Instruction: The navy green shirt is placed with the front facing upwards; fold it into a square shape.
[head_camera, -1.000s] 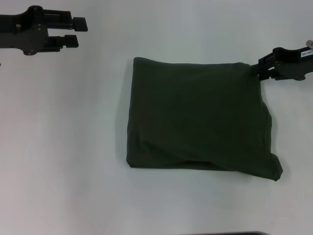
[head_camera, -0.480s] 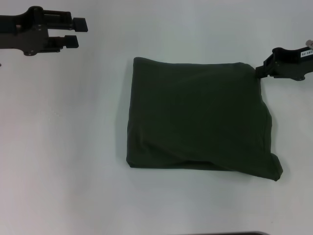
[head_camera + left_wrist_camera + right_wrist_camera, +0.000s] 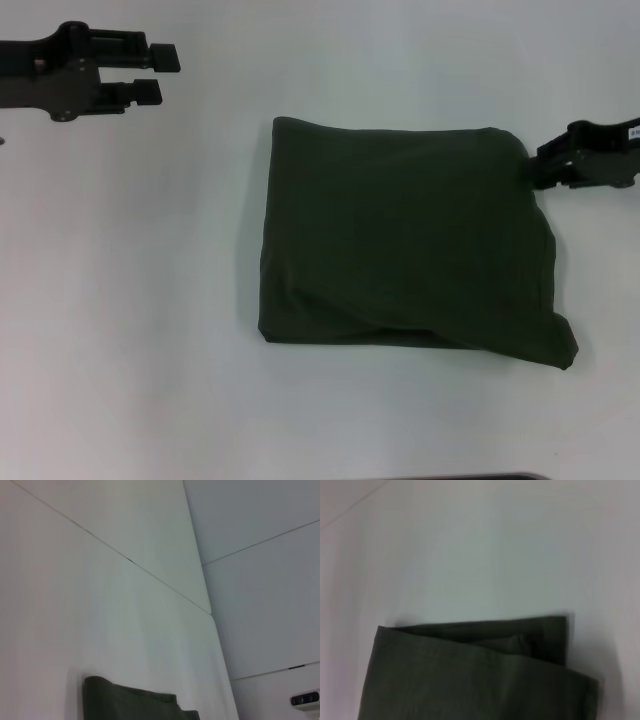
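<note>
Though folded square, navy green shirt [image 3: 400, 240] shows no lettering, right gripper [image 3: 535, 168] at its corner — grip unclear, left gripper [image 3: 158, 75] spread.

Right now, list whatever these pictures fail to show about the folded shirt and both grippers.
- Dark olive-green cotton shirt: its printed front is folded inside in the head view; both wrist views cut it off at an edge.
- Right gripper: at the shirt's far right corner, tips merge with the dark cloth.
- Left gripper: its own wrist view misses it.

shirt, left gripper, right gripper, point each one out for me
navy green shirt [image 3: 400, 240], head view, middle of the folded cloth's top face.
left gripper [image 3: 157, 75], head view, the gap between its two open fingertips.
right gripper [image 3: 535, 166], head view, its tip at the shirt's far right corner.
</note>
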{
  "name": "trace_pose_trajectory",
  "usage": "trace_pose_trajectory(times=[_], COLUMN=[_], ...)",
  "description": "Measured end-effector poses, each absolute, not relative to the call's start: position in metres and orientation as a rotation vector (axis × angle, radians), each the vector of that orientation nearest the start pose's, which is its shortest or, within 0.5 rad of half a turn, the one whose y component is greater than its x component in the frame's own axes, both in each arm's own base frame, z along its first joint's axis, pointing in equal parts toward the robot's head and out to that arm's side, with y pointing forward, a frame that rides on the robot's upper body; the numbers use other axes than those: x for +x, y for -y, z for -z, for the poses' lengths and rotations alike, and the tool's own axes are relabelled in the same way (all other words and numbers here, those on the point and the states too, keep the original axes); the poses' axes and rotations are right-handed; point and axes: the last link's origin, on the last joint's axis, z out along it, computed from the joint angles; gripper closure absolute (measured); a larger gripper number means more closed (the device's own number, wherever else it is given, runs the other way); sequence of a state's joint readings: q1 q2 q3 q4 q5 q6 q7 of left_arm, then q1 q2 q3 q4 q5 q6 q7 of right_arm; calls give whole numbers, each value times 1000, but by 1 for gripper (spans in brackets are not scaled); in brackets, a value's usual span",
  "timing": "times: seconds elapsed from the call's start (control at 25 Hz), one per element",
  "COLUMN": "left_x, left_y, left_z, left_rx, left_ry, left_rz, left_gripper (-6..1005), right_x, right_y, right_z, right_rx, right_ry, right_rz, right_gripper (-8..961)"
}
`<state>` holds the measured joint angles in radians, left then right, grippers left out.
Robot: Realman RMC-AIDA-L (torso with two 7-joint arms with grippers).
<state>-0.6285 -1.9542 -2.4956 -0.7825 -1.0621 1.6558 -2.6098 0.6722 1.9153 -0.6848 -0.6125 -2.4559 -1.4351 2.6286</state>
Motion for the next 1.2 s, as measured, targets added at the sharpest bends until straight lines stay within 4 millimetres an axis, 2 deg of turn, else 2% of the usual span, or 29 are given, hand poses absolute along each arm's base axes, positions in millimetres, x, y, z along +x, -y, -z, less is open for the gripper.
trace_pose_trajectory(times=[0.36,0.56,0.84,1.2], left_x=[-241,-242,-239,-240], left_y=[-366,-366,-368,-367], left_z=[-70,-71,-70,-69], left_rx=[-2265,-2264,-2276,-2272], left_ry=[1994,1996,1989,1993], left_rz=[719,723,719,720], left_gripper=[432,432,432,432], right_x=[310,314,318,313], right_y=[-361,-359,-362,-369], right_z=[-42,-43,-38,-33], right_rx=[-2025,-2012,-1963,-1952], right_ry=[-2069,-2074,-2061,-2045], right_rz=[-158,-162,-205,-251], right_gripper=[552,438,437,437])
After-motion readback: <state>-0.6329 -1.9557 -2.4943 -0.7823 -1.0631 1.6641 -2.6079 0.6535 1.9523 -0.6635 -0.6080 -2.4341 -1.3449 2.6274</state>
